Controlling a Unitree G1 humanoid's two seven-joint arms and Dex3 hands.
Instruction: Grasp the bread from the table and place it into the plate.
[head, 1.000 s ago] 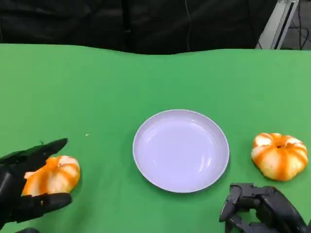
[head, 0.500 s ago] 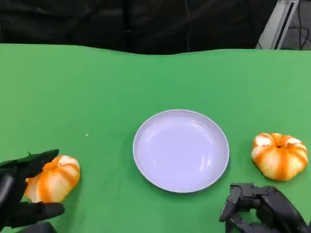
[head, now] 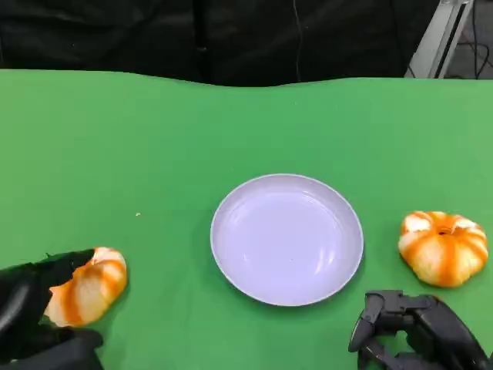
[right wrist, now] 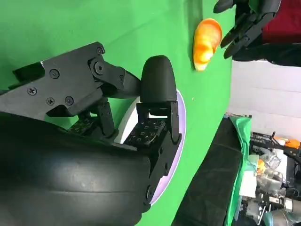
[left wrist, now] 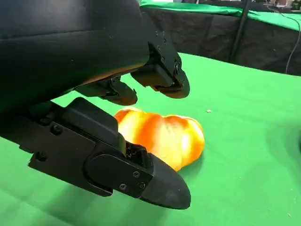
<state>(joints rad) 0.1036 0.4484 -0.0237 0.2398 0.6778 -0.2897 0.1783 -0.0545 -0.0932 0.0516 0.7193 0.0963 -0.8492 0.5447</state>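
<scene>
At the lower left of the head view, the left hand (head: 35,312) has its fingers (left wrist: 162,84) apart around the bread (head: 86,284), which lies on the green counter (head: 154,154); I think this prepares the grasp. The plate (head: 286,238) waits in the centre. The right hand (head: 412,331) rests at the lower right, holding nothing, fingers curled.

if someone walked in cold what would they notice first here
Most striking are two orange-and-white pumpkin-shaped breads on the green table, flanking an empty pale plate at its centre. The left bread sits between the fingers of the black left hand near the front edge, though a firm grip can't be confirmed. The right bread lies free, with the right hand in front of it, apart.
</scene>
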